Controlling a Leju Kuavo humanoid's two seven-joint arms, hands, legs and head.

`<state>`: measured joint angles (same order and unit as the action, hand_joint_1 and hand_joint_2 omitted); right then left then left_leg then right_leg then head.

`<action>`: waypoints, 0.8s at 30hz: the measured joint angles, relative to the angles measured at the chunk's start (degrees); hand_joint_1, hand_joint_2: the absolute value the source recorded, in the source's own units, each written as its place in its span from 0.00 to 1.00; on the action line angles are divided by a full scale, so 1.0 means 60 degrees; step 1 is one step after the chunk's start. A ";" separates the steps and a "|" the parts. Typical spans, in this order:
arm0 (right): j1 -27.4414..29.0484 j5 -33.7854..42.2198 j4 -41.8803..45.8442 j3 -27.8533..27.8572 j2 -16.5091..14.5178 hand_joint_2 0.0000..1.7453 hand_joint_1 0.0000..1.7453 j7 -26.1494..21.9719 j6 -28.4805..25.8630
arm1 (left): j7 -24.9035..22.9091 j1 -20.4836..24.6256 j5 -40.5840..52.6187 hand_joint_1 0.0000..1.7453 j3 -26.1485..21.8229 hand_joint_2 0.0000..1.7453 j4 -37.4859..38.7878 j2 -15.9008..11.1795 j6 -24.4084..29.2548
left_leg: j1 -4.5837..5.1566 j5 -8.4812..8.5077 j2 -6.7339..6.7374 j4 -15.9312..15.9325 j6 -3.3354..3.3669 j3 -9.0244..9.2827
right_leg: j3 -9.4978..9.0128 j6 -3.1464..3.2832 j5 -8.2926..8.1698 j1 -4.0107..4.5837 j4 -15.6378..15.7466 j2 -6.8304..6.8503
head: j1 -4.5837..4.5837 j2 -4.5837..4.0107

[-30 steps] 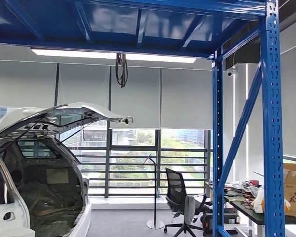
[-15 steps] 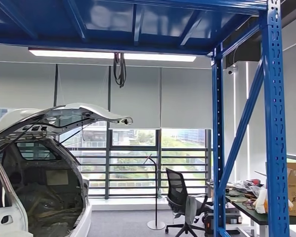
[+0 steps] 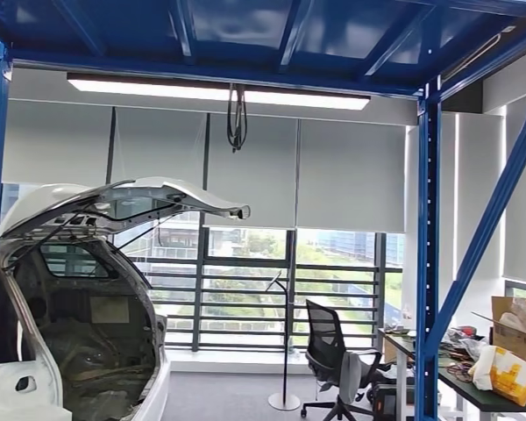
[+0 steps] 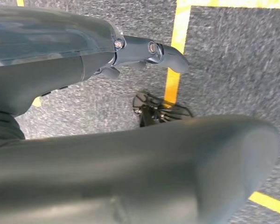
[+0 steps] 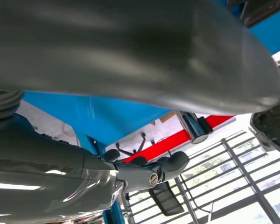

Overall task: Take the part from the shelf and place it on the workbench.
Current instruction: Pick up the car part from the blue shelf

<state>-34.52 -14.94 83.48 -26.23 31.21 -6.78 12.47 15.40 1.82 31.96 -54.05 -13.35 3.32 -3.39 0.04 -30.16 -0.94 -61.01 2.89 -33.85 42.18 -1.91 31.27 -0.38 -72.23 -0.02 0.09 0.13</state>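
The blue shelf frame [image 3: 429,263] stands around me, its deck overhead. A dark-topped workbench [image 3: 492,395] sits low at the right, beyond the frame's post. My left hand [image 4: 61,70] hangs over grey carpet, thumb [image 4: 202,163] and fingers [image 4: 166,51] apart, holding nothing. My right hand [image 5: 96,168] is raised near a blue shelf panel [image 5: 107,114], thumb [image 5: 149,51] apart from the fingers [image 5: 166,165], nothing between them. A dark grey object [image 5: 272,126] lies at the edge of the right wrist view; I cannot tell what it is.
A white car body [image 3: 81,307] with its hatch raised stands at the left. A black office chair [image 3: 333,351] is ahead by the window railing. A cardboard box [image 3: 518,329] and a yellow-white bag [image 3: 508,373] lie on the workbench. Yellow tape [image 4: 173,60] marks the floor.
The whole head picture has shifted rightward: the camera moved. The right post sits further right and a blue post has come in at the left edge.
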 joint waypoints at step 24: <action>0.4144 -0.6128 0.2490 -0.0177 -0.1930 1.00 0.00 -0.0109 -0.3026 | 0.0056 0.0035 0.0269 0.00 -0.0679 0.00 0.0044 0.0098 0.0203 | -0.0268 0.0396 0.0041 0.0075 -0.0499 -0.0389 | -0.1841 0.0143 -0.0166 -0.0046 0.2395 -0.0016 | -0.0018 0.0000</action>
<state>-9.65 -51.71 98.42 -27.29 19.63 -7.43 -5.68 15.74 2.03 33.57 -58.12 -13.09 3.91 -2.17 -1.56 -27.78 -0.69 -60.56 -0.11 -36.18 31.14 -1.06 30.27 -0.66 -57.86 -0.12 -0.02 0.13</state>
